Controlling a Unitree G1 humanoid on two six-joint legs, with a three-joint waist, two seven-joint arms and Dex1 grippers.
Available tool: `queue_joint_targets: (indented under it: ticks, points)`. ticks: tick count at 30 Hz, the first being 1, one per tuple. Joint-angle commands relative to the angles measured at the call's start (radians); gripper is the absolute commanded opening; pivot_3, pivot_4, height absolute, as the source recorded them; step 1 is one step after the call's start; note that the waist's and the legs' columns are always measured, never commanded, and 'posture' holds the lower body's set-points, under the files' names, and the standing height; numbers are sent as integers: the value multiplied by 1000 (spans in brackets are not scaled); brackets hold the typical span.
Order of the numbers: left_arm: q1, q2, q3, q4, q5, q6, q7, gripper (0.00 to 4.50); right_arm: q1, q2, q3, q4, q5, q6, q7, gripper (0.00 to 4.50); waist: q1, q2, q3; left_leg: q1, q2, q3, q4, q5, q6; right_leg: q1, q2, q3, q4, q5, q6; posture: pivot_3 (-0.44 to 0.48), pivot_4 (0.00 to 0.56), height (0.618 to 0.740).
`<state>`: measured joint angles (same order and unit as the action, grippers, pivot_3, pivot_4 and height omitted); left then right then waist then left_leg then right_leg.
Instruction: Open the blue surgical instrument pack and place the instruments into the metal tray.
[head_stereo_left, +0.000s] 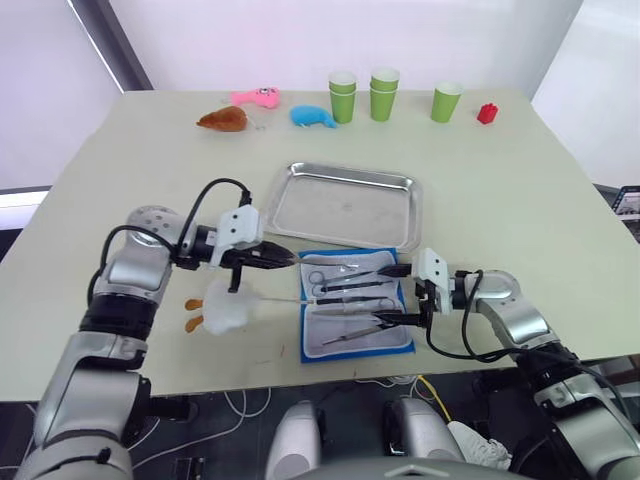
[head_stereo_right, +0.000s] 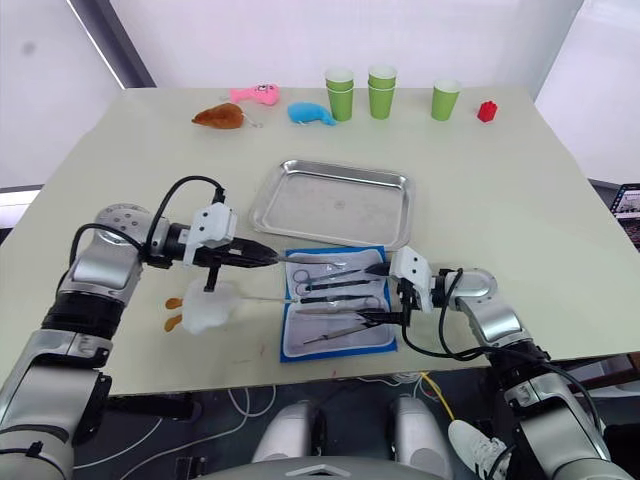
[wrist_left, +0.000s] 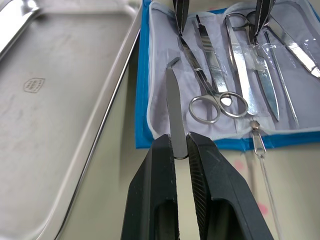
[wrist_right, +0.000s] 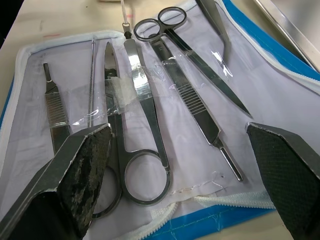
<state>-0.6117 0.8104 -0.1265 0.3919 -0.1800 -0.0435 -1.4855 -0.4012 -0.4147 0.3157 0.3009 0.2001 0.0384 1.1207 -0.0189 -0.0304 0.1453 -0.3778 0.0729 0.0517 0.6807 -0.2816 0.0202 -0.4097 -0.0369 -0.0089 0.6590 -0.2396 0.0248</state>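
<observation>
The blue surgical instrument pack lies open on the table in front of the metal tray, its pale lining facing up. Several silvery instruments lie inside it, among them scissors and forceps. My left gripper hovers at the pack's far left corner, shut on a thin silvery instrument whose tip points over the lining. At the pack's right side my right gripper is open, with the instruments' handles between its spread fingers. Nothing lies in the tray.
A white plush toy with orange feet lies left of the pack, under my left arm. Along the far edge stand green cups, a red block and blue, pink and brown toys.
</observation>
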Motion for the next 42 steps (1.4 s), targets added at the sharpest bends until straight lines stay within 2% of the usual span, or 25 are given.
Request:
queue_joint_targets:
  ticks: [1, 5, 9, 13, 18, 23, 32, 39, 42]
  points:
    - [9, 33, 52, -57, -49, 28, -13, 172, 65, -21, 103, 168, -163, 51, -54, 4500, 1, 1, 0, 0, 0, 0, 0, 0, 0, 0, 1, 0, 0, 0, -1, 0, 150, 739]
    - [12, 60, 80, -76, -88, 75, -32, 172, 63, -20, 106, 173, -166, 45, -56, 4500, 2, 1, -1, 0, 1, 0, -2, 0, 0, -1, 1, 0, 0, -1, -2, 0, 150, 739]
    - [36, 75, 130, -128, -177, 150, -67, 172, 61, -20, 107, 179, -165, 41, -52, 4500, 2, 0, -2, 0, 1, 0, -3, 0, 0, -1, 2, 0, 0, -1, -3, 0, 150, 739]
    - [57, 94, 151, -137, -194, 170, -69, 172, 53, -16, 109, 188, -165, 39, -51, 4500, 2, -1, -3, 2, 1, 2, -5, 0, 0, -1, 1, 2, 0, -1, -3, 0, 150, 739]
    - [62, 29, 195, -173, -225, 249, 90, 172, 47, -15, 112, 196, -163, 32, -50, 4500, 3, -2, -4, 4, 1, 3, -7, 0, 0, -1, 2, 3, 0, -1, -3, 0, 150, 739]
    - [92, -83, 273, -283, -320, 424, 304, 172, 52, -21, 112, 190, -158, 36, -52, 4500, 3, -4, -5, 12, 1, 11, -12, 0, 0, 0, 2, 10, 0, -1, -3, 0, 150, 739]
    - [138, -216, 295, -374, -188, 432, 715, 172, 53, -26, 112, 186, -157, 36, -55, 4500, 4, -7, -8, 16, 1, 16, -13, 0, 0, 1, 2, 15, 0, -1, -3, 0, 150, 739]
    - [210, -268, 275, -437, -95, 463, 911, 172, 45, -22, 112, 188, -157, 37, -57, 4500, 4, -9, -9, 17, 2, 19, -14, 0, 0, 0, 2, 18, 0, 0, -5, 0, 150, 739]
    - [221, -348, 252, -432, -41, 471, 1045, 172, 41, -18, 115, 190, -156, 37, -56, 4500, 5, -10, -9, 17, 2, 19, -15, 0, -1, 0, 1, 18, 0, 0, -5, 0, 150, 739]
